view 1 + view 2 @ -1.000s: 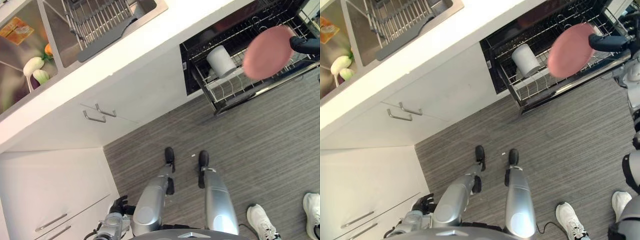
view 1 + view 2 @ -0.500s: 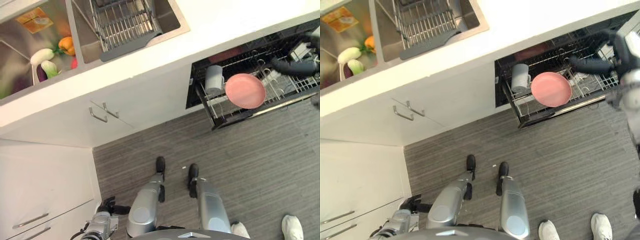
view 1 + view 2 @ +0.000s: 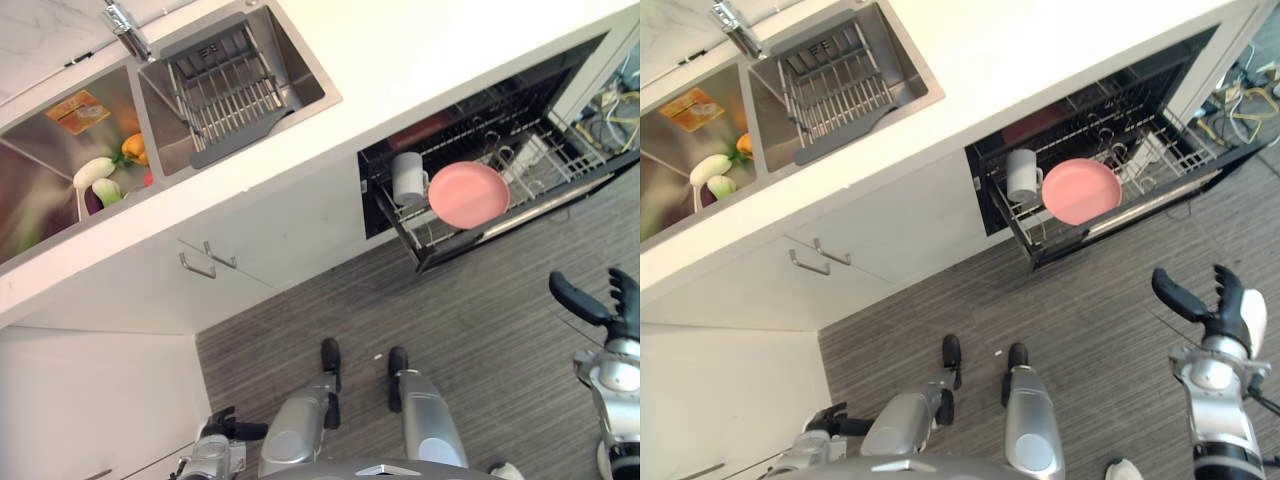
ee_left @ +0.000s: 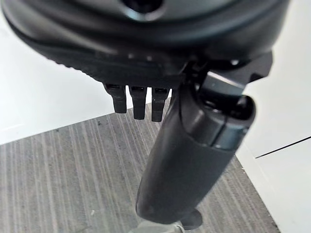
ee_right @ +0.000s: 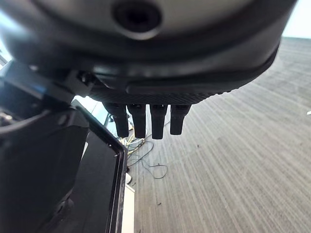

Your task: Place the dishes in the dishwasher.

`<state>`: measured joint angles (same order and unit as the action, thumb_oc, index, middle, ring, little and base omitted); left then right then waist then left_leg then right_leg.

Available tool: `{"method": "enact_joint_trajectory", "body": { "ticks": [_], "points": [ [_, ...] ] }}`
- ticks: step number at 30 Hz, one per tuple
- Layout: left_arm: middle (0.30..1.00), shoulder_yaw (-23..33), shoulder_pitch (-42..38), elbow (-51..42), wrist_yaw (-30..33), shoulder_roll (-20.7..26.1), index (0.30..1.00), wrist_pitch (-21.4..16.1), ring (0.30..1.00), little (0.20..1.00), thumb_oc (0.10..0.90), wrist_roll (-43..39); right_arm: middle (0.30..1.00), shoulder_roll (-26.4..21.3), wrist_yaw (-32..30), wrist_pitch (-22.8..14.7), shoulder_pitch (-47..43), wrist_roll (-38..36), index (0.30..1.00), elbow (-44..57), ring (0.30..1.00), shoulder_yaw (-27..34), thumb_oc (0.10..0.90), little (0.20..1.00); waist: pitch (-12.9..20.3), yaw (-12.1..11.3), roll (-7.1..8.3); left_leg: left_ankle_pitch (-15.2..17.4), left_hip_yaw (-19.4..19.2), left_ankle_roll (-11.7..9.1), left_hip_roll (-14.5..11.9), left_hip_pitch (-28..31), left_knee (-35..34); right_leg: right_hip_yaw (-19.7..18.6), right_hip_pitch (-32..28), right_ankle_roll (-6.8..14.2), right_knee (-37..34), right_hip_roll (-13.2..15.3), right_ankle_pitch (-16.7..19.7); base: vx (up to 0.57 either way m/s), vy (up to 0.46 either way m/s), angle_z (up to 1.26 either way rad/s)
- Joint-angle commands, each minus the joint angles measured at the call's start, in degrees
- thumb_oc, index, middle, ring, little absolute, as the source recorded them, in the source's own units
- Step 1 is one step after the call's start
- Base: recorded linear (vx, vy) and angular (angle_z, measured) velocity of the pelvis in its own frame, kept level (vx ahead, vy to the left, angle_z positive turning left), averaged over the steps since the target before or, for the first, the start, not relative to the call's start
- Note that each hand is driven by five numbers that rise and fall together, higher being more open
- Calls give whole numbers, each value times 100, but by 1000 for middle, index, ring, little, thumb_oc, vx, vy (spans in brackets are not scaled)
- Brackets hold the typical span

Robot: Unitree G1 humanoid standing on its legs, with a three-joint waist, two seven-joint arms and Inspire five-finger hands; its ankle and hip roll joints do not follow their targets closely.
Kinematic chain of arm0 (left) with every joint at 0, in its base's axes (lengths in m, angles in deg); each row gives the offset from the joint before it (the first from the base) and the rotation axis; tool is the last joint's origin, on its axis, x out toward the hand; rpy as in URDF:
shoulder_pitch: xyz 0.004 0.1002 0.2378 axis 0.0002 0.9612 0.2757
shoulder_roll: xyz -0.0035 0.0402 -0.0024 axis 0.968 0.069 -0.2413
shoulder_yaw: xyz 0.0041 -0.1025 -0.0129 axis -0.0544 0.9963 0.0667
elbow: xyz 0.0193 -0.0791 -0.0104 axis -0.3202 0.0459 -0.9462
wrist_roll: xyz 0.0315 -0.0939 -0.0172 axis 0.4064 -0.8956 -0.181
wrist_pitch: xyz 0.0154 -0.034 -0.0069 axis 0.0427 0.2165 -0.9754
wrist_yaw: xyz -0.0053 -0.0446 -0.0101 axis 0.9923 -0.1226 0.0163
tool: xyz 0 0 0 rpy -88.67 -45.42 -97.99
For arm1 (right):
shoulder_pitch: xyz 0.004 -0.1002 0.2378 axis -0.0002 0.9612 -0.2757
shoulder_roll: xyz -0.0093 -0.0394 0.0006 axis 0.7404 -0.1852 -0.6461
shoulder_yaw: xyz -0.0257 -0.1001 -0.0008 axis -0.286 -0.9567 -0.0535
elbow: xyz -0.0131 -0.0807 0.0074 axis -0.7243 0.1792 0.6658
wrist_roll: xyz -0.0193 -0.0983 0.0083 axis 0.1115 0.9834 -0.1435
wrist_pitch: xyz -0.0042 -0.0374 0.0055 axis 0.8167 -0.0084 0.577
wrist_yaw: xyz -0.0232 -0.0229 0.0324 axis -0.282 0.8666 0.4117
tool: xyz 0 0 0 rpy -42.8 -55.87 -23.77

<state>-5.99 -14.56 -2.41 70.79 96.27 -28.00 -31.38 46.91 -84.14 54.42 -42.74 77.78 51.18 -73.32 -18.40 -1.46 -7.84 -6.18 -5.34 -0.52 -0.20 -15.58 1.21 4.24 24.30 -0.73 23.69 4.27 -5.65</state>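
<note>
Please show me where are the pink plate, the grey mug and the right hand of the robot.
pink plate [image 3: 468, 194], left eye view, middle of its face.
grey mug [image 3: 408, 178], left eye view, its side wall.
right hand [image 3: 1230, 318], right eye view, its palm.

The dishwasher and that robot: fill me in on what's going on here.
The robot is loading dishes. A pink plate lies in the pulled-out dishwasher rack, next to a grey mug. The right hand is open, holds nothing and hangs over the floor well clear of the rack. The left hand sits low beside the white cabinets, fingers straight, holding nothing. In the sink a wire drying basket sits in one basin and vegetables lie in the other.
</note>
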Motion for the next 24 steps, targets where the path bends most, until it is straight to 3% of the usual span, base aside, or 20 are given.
{"method": "enact_joint_trajectory", "body": {
  "ticks": [1,2,6,12,20,24],
  "points": [
    [900,-285,22,239,247,296,900,-28,900,900,800,134,300,-706,-547,-526,-1042,-106,300,217,300,1,400,300,-286,-215,151,247,409,-209,-24,-104,291,-410,-439,586,-1389,217,598,-51,24,-11],
    [900,-278,16,239,248,290,900,-27,900,900,800,132,300,-716,-555,-530,-1067,-107,300,198,300,-15,400,300,-287,-210,148,247,407,-208,-24,-116,296,-413,-424,587,-1381,217,598,-53,43,-3],
    [900,-608,72,187,236,181,900,-128,900,900,800,73,300,-1060,-785,-512,-2243,-21,300,-459,300,-729,400,300,-549,-323,-206,120,324,-236,52,-270,236,-436,-209,596,-1352,282,667,-28,48,2],
    [900,-860,155,67,261,131,900,-279,900,900,800,-137,300,-1585,-875,-468,-3467,115,300,-1111,300,-1532,400,300,-574,-545,-441,14,353,-304,112,-227,54,-300,-250,604,-1360,389,637,14,-5,4],
    [900,-1062,257,-259,188,185,900,-462,900,900,800,-318,300,-2221,-838,-359,-4507,369,300,-1707,300,-2221,400,300,-372,-811,-604,-29,626,-413,201,-75,-48,138,-523,595,-1164,611,380,37,-58,28],
    [900,-1035,237,-351,123,276,900,-607,900,900,800,-818,300,-2718,-649,-345,-5860,268,300,-2582,300,-3162,400,300,-125,-1046,-670,-100,893,-492,257,22,-123,504,-734,573,-1013,774,227,39,-47,71]
  ]
}}
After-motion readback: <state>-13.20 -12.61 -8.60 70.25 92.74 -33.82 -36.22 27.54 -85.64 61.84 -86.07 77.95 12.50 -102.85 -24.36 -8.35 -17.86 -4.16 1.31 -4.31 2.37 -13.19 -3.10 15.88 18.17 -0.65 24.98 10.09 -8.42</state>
